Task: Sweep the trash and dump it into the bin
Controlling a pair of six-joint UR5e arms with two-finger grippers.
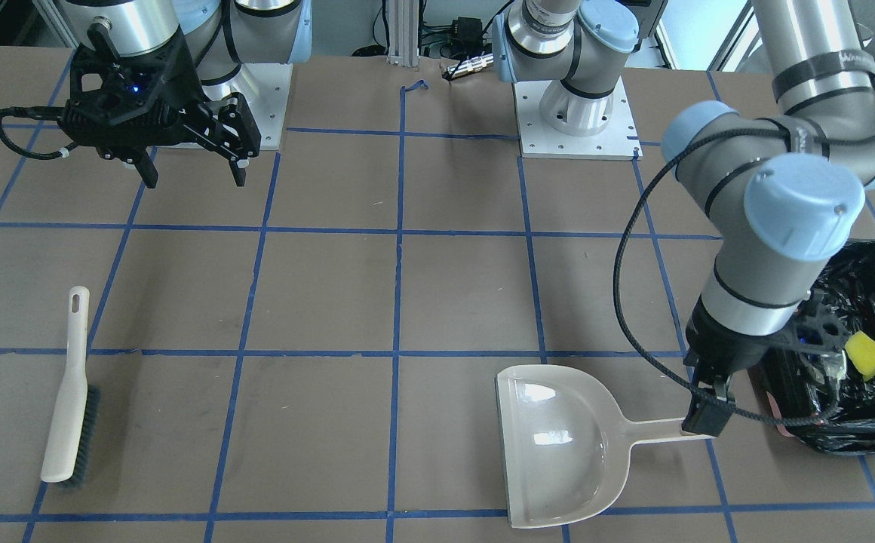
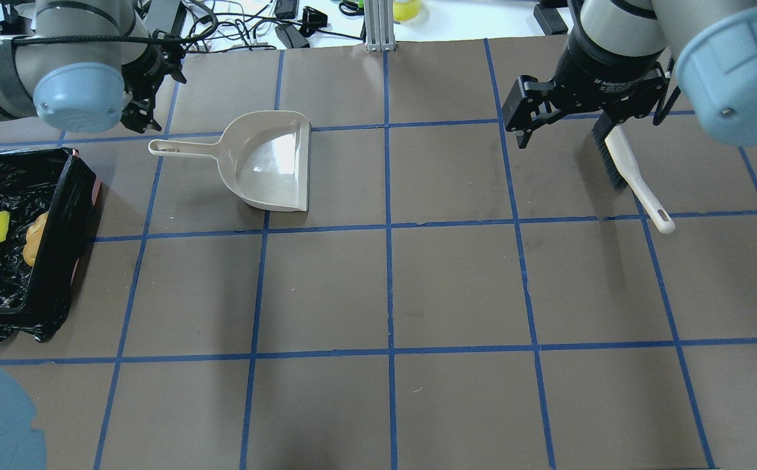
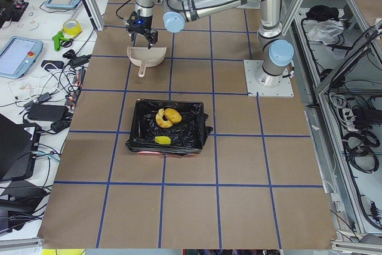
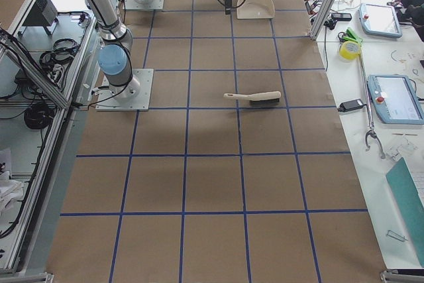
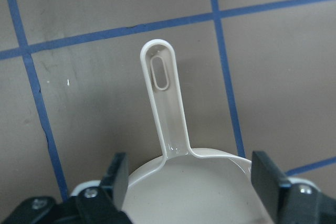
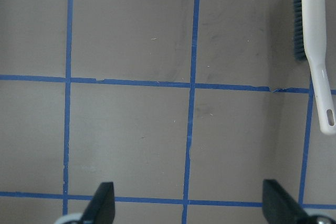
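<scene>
While spread open, left gripper [image 5: 190,158]: straddled dustpan [image 2: 267,163] neck, grasped nothing.
Handle axis: pointed straight away from fingers [image 5: 119,174].
Right gripper [image 1: 195,179]: unclenched, well apart.

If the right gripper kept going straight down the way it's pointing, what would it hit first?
Probably the table top itself. The right gripper points at it, and the brush lies off to one side of that line.

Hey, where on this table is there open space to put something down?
The middle of the table, between the dustpan and the brush, is bare, and so are the squares on the robot's side of both. It is crowded by the bin, where the left gripper hovers over the dustpan's handle.
</scene>
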